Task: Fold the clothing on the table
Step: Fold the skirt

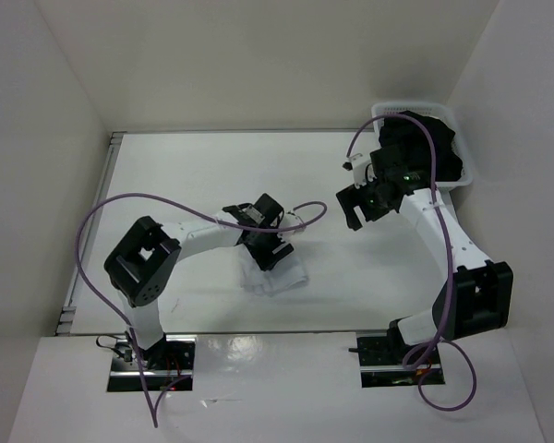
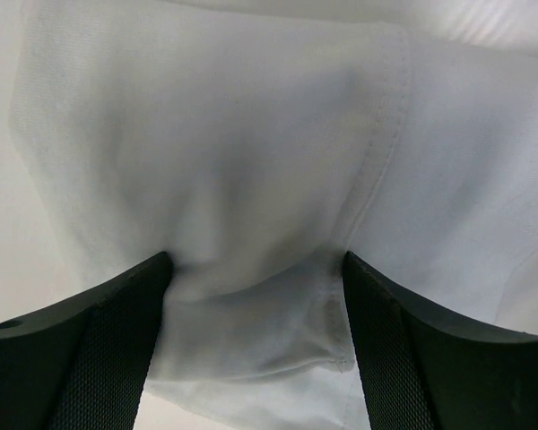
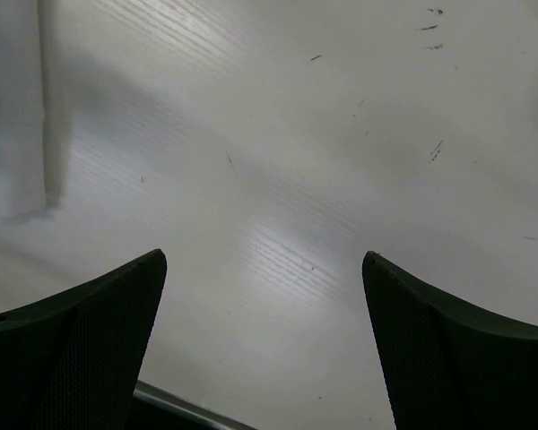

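Observation:
The white clothing (image 1: 279,277) lies folded into a small packet on the table (image 1: 194,175), near the middle front. My left gripper (image 1: 273,255) is pressed down onto it. In the left wrist view a seamed fold of the clothing (image 2: 251,134) fills the gap of the left gripper (image 2: 255,269), whose jaws stand wide open and straddle the fabric. My right gripper (image 1: 355,209) hovers over bare table to the right of the packet, well apart from it. In its own view the right gripper (image 3: 264,260) is open, with only the table (image 3: 296,134) below.
A white basket (image 1: 463,177) stands at the back right corner with a black bundle (image 1: 436,138) in it, just behind the right arm. A metal rail (image 1: 89,231) runs along the table's left edge. White walls close in on three sides.

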Action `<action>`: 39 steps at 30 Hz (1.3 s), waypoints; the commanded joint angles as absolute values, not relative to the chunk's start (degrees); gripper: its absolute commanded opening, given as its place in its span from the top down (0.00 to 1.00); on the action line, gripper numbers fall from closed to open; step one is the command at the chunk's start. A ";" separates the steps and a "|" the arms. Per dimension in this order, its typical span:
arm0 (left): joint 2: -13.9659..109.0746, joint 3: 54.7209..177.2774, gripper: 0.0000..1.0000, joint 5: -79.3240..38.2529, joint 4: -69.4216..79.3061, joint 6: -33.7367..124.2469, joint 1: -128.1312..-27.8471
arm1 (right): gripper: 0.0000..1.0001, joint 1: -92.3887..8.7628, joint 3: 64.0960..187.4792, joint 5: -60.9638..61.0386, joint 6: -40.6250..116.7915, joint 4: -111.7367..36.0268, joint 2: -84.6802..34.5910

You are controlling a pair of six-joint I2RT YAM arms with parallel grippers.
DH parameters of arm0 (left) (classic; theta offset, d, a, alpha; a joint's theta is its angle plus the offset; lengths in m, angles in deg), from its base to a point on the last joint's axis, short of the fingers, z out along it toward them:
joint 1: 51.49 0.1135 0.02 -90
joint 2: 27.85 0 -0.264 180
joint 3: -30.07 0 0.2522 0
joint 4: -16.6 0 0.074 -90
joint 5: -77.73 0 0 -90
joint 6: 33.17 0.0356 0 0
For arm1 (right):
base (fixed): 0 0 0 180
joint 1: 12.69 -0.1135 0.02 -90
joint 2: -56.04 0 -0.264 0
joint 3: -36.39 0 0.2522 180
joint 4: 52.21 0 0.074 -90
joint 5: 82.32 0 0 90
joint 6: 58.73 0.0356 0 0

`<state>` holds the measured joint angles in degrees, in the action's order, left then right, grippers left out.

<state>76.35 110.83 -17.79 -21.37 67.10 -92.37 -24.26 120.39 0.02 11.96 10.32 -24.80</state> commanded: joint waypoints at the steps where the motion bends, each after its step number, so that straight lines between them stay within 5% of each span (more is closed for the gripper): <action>1: 79.29 111.94 0.17 -16.32 -21.95 66.94 -96.04 | 0.06 -22.18 120.03 0.12 12.90 8.22 -22.80; 16: 63.14 127.58 0.07 -10.60 -33.01 68.08 -93.95 | 0.05 -17.88 118.45 -2.87 13.42 7.16 -20.43; 22: 51.37 129.45 0.01 -11.31 -36.98 65.62 -79.20 | 0.05 -14.63 116.60 -1.82 15.10 5.24 -15.87; 30: 36.94 109.06 0.01 -13.40 -34.08 57.63 -52.13 | 0.01 -0.48 107.47 0.45 21.95 -4.60 -1.82; 39: 35.77 101.84 0.01 -27.83 -30.91 60.26 -31.21 | 0.01 4.45 103.24 5.31 24.06 -9.36 0.05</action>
<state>37.21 101.52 -20.92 -33.41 59.67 -34.06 3.50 103.30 2.84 22.23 -4.36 -0.45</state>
